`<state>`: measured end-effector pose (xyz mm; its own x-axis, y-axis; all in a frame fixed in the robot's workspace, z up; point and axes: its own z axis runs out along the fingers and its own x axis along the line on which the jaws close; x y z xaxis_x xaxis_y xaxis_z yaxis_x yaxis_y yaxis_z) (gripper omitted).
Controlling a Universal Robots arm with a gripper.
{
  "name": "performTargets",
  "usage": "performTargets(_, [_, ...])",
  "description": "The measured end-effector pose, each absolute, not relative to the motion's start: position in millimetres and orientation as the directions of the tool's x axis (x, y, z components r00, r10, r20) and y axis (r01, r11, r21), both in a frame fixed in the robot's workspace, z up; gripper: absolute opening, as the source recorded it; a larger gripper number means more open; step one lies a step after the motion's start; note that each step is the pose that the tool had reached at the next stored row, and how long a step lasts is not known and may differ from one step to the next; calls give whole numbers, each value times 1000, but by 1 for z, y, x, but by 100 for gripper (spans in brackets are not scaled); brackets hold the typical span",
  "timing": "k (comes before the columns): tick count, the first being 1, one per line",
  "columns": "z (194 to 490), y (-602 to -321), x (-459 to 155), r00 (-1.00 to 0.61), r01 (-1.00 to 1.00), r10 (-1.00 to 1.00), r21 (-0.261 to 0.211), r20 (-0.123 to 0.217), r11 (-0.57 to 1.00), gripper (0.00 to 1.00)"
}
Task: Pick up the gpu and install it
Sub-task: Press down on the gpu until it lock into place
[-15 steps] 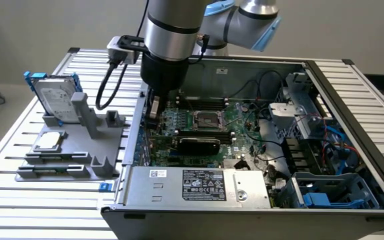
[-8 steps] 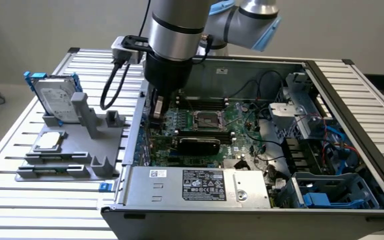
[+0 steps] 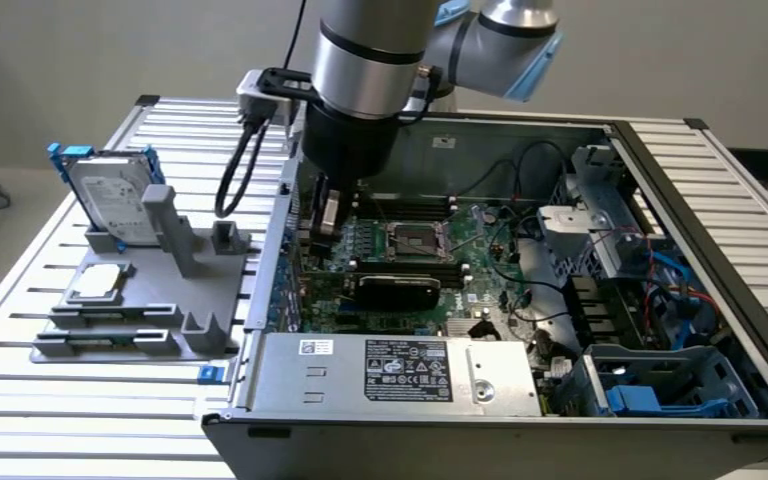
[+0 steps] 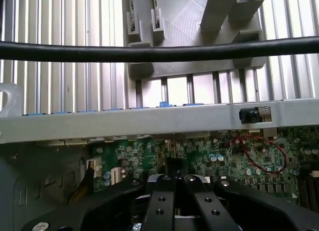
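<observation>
The card sat seated on the green board inside the open computer case, at about six o'clock from the processor socket. The tool, closed and empty, hung above the board at the case's left wall.

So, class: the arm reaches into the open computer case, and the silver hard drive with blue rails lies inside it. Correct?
No. The hard drive stands upright on the grey holder outside the computer case, as the exterior view shows; the arm does reach into the case.
</observation>
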<state>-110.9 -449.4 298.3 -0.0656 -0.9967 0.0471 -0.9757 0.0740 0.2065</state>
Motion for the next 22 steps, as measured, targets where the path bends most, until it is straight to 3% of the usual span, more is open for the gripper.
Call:
performTargets(12, [298, -449, -100, -61, -995, -998, 80, 25, 62, 11])
performTargets(22, [301, -449, -99, -61, -995, -998, 76, 17, 62, 11])
